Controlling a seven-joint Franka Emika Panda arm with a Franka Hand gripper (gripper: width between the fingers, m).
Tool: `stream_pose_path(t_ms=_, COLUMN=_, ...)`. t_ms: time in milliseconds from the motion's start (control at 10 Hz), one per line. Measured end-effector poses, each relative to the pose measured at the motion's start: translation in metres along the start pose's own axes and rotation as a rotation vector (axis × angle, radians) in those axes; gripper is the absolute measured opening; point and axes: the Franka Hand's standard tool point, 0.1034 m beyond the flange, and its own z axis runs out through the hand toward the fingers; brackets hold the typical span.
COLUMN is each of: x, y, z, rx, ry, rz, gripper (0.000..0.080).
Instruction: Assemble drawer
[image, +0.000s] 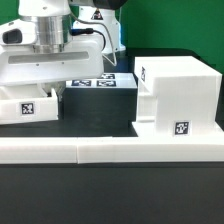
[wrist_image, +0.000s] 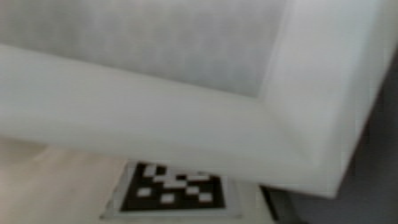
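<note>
Gripper (image: 42, 88) closed on tray (image: 28, 108) edge, housing (image: 175, 95) well apart across dark table (image: 100, 118)

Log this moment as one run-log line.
gripper at small tray, exterior view's left | jaws closed on tray | housing upright, exterior view's right, apart from tray

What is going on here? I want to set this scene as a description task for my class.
A single robot arm has its end effector down at a small white tray on the exterior view's left. It grips the tray. The large housing stands apart on the right, with the tray not yet in it. A long white bar lies in front.
</note>
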Motion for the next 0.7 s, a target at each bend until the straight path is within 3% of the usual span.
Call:
stream_pose_path(t_ms=500, x=0.001, y=-0.001, z=0.0, rx=-0.001, ry=0.0, rz=0.0, gripper=0.0041)
stream_pose_path(t_ms=700, x=0.011, y=-0.013, z=-0.004, rx=-0.004, ry=0.009, rz=0.006, gripper=0.0041)
